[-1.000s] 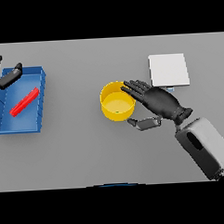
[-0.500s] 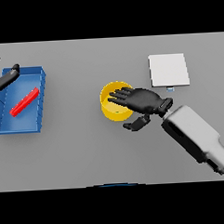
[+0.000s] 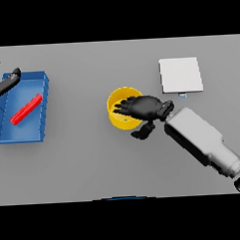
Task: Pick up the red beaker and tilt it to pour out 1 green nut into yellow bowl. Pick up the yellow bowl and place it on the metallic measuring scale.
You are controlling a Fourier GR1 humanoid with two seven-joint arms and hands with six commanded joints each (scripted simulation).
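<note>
Bowl-grasp step: the right hand (image 3: 141, 109), fingers spread open, is held over the yellow bowl (image 3: 117, 114); closure on its rim, then transfer to the metallic measuring scale (image 3: 180, 75), is required.

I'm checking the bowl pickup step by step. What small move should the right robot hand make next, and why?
Probably curl its fingers round the near rim of the yellow bowl. The right robot hand is spread open above the bowl, its thumb outside the rim, and the bowl sits apart from the scale.
</note>
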